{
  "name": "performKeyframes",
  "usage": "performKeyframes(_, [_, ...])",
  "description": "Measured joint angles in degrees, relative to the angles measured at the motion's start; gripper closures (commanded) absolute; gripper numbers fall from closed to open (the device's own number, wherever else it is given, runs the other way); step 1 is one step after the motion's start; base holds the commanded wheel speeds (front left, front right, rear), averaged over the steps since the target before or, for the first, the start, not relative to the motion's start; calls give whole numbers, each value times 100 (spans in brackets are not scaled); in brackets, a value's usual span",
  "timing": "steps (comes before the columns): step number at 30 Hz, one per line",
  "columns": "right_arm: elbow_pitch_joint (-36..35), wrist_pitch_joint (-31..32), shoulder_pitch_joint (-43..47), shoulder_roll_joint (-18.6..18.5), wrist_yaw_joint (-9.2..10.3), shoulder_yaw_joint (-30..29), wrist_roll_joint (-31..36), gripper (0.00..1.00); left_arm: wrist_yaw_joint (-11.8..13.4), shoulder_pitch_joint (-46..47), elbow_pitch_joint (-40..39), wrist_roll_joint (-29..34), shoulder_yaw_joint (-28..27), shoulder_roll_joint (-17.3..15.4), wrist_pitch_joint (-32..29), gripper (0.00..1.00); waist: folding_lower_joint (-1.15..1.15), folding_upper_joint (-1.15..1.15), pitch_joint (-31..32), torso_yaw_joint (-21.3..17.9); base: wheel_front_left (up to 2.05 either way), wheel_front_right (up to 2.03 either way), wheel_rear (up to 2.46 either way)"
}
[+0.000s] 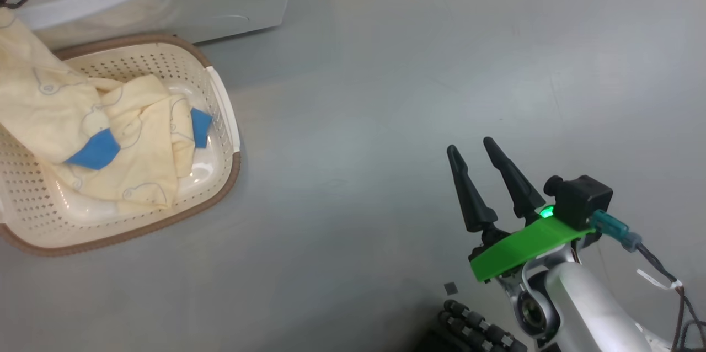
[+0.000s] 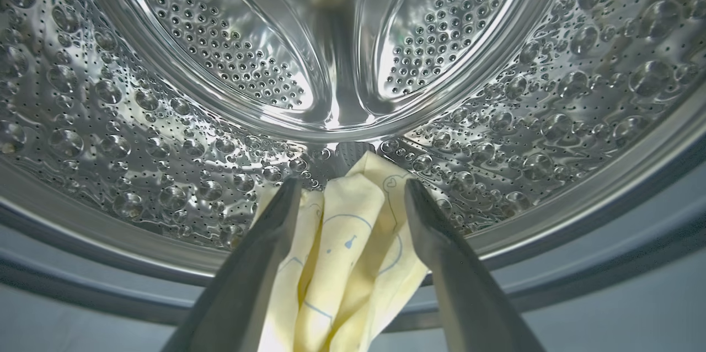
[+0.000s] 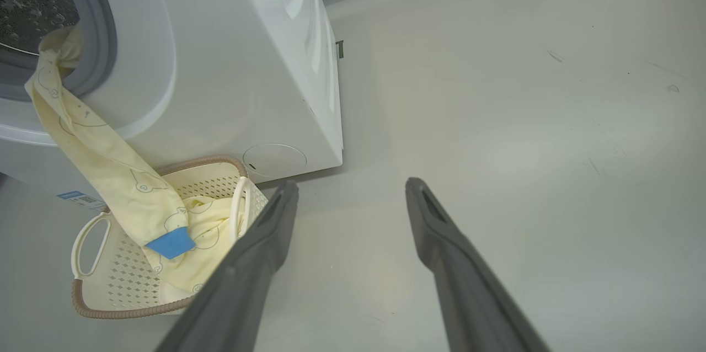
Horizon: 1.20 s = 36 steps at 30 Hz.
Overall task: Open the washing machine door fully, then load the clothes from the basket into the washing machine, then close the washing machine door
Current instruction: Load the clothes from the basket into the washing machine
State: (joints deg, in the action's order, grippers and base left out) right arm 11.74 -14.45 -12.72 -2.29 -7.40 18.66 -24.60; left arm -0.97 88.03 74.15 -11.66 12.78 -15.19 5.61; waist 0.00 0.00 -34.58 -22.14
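Firstly, left gripper: points into the steel drum; fingers spread wide, clamping nothing, with a loose fold of the clothes lying between them.
Next, right gripper: hovers over bare floor, well apart from the basket; fingers wide apart, empty.
Position of washing machine: white, stands on the floor; drum mouth uncovered, ringed by a grey seal.
Position of basket: cream, perforated, brown-rimmed; sits on the floor just beside the lower front edge of the washing machine, below the drum mouth.
Position of clothes: pale yellow with thin line drawings and blue patches; one end inside the drum mouth, draped over the seal, hanging down the front panel, the rest heaped in the basket.
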Motion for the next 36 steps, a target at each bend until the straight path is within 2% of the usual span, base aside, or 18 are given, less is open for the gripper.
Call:
performKeyframes(12, [9,0,42,0,0,-125,122,0,-9,-286,20,-207,-5,232,326,0,0,0,252,293,0,0,0])
performKeyframes(24, [52,0,40,-2,0,-371,309,0,-258,-802,-5,-358,-20,471,726,0,0,0,509,634,0,0,0])
performKeyframes(30, [64,0,40,-2,0,-546,453,0,-361,-1163,-349,-493,15,659,859,0,0,0,626,873,0,0,0])
performKeyframes(36, [70,0,39,-3,0,-606,512,0,-460,-1896,-938,-555,42,743,876,0,0,0,786,1055,0,0,0])
